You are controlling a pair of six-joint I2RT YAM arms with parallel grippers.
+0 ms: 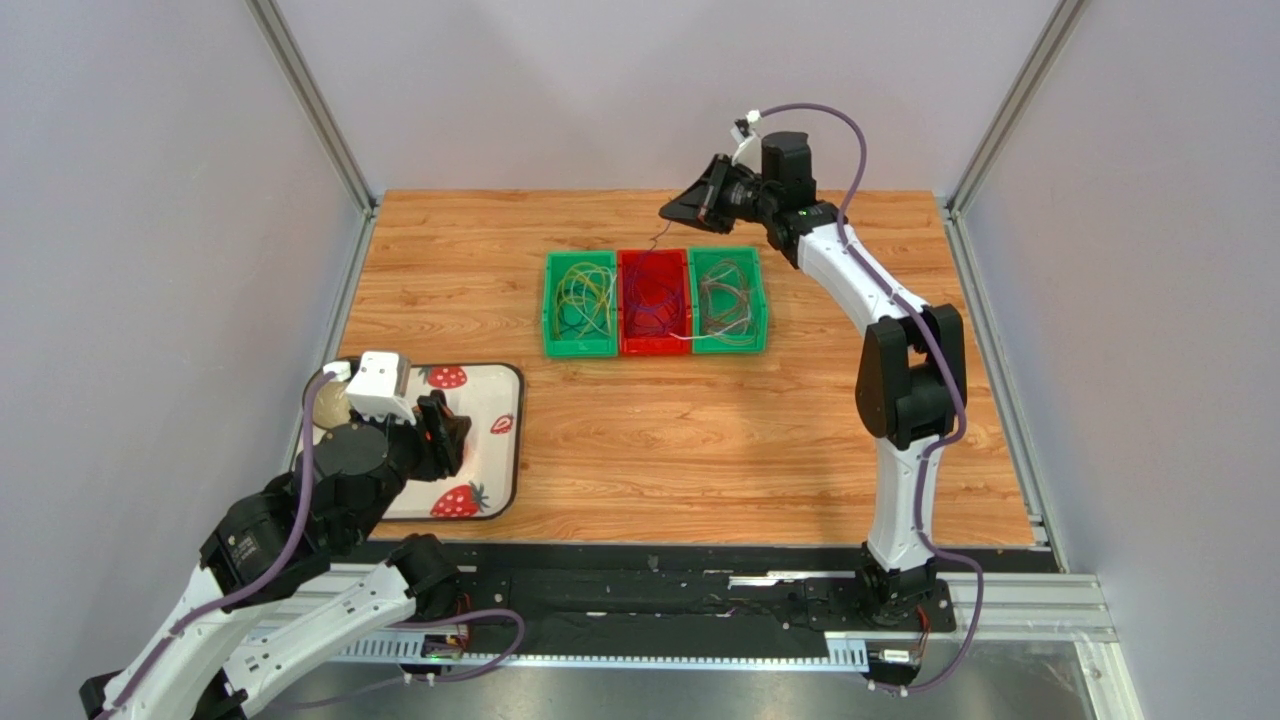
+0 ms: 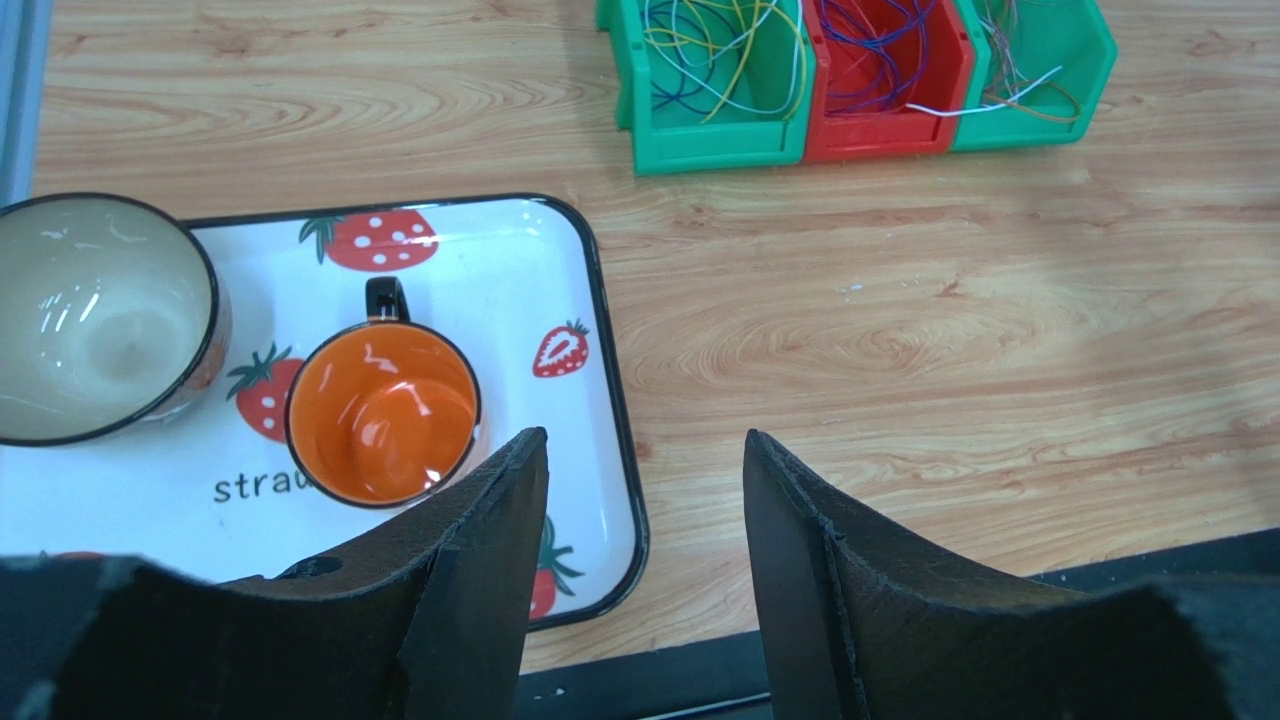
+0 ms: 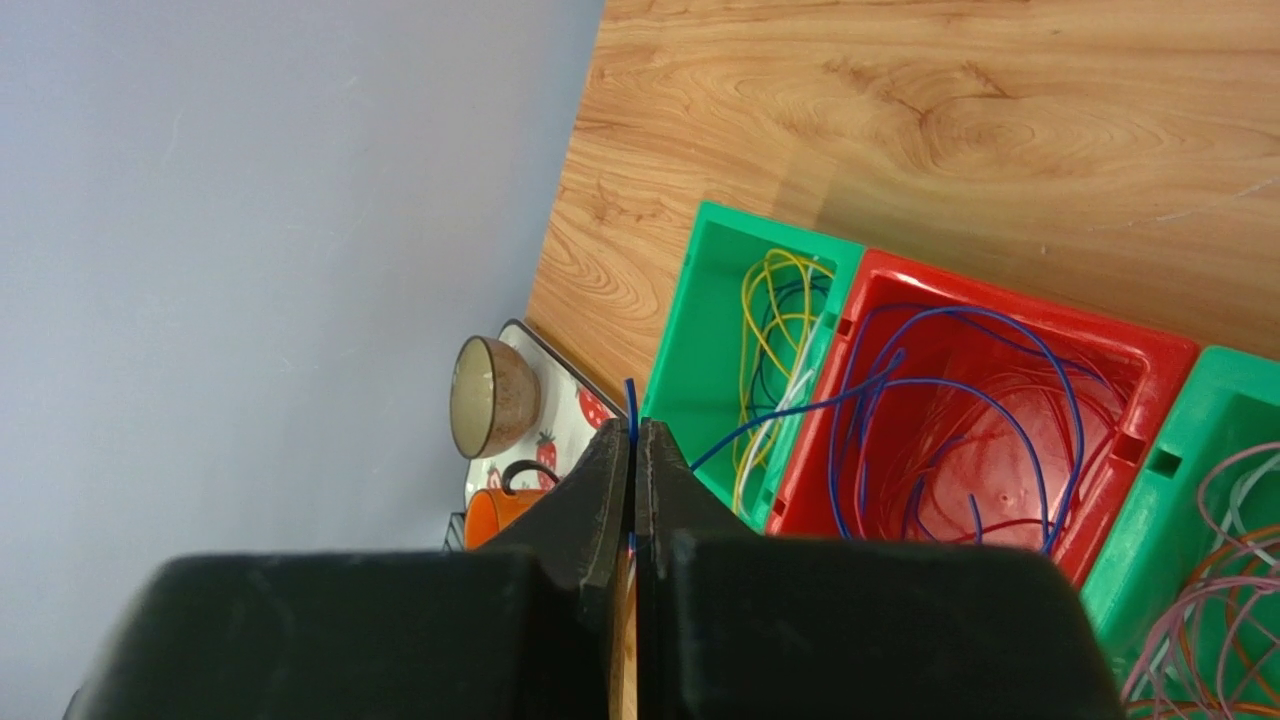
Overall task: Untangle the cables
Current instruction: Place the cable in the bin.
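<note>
The cables lie in three bins in a row at mid-table: yellow ones (image 3: pixel 774 323) in the left green bin (image 1: pixel 580 305), dark purple-blue ones (image 3: pixel 962 405) in the red bin (image 1: pixel 655 303), pale and orange ones (image 3: pixel 1202 600) in the right green bin (image 1: pixel 727 303). My right gripper (image 3: pixel 633 435) is raised behind the bins (image 1: pixel 676 207), shut on one purple-blue cable (image 3: pixel 781 416), which hangs down into the red bin. My left gripper (image 2: pixel 646 458) is open and holds nothing, hovering over the tray's right edge at the near left.
A white strawberry-print tray (image 2: pixel 601 345) sits at the near left, carrying an orange mug (image 2: pixel 383 413) and a beige bowl (image 2: pixel 93 315). A white cable end (image 2: pixel 962 108) hangs over the front of the bins. Grey walls and metal rails border the wooden table.
</note>
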